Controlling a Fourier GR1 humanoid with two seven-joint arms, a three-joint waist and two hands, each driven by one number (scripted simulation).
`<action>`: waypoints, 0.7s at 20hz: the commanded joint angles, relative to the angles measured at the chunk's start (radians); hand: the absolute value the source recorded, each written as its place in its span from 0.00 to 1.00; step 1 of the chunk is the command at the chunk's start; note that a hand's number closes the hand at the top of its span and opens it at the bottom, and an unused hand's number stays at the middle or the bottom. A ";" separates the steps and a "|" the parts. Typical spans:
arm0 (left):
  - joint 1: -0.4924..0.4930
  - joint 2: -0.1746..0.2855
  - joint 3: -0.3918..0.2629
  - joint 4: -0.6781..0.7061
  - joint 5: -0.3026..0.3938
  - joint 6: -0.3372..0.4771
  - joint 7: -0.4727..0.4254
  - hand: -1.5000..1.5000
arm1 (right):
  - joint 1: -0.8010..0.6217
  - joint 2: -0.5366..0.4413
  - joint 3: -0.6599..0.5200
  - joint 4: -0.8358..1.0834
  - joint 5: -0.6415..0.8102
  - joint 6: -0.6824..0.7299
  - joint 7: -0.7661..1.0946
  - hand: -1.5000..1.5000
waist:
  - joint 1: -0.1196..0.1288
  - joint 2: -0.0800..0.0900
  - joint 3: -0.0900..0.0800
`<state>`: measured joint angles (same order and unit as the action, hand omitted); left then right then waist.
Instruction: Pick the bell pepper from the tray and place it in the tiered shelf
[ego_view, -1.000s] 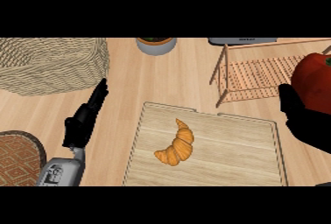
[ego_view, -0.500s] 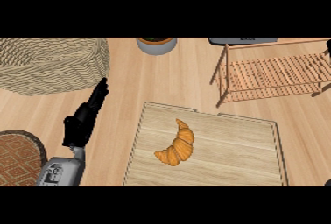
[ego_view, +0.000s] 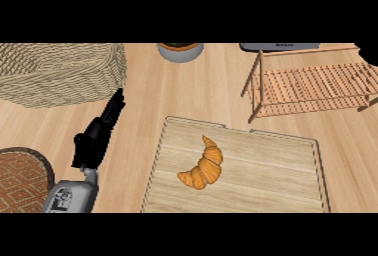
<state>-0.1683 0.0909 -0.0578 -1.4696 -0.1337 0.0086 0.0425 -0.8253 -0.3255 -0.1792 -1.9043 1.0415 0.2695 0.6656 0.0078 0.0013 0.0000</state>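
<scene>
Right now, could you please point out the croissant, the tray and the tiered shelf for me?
croissant (ego_view: 210, 164), head view, the middle of its curved body.
tray (ego_view: 280, 170), head view, bare wood right of the croissant.
tiered shelf (ego_view: 314, 88), head view, the slats of its lower tier.

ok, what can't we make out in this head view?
Head view only:
Bell pepper: nowhere visible; the tray holds only a croissant.
Right robot hand: just a dark shape at the top right corner, cut by the edge; state unreadable.
Tiered shelf: right end cut off by the edge.
</scene>
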 joint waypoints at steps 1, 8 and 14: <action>-0.050 -0.002 0.032 0.067 0.004 0.008 -0.029 0.50 | 0.056 -0.017 0.047 0.095 0.039 -0.138 -0.146 1.00 | -0.003 0.003 0.000; -0.019 0.006 0.016 0.036 0.009 -0.026 -0.018 0.50 | -0.029 0.071 -0.126 0.245 -0.124 -0.331 -0.172 1.00 | 0.006 0.004 0.001; -0.024 -0.020 0.015 0.059 -0.016 0.007 -0.041 0.50 | -0.001 0.060 -0.141 0.377 -0.196 -0.462 -0.316 1.00 | -0.003 0.000 0.000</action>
<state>-0.1872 0.0844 -0.0447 -1.4324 -0.1394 0.0019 0.0179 -0.8460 -0.2865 -0.3108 -1.5680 0.8855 -0.1125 0.3964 0.0095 0.0030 0.0004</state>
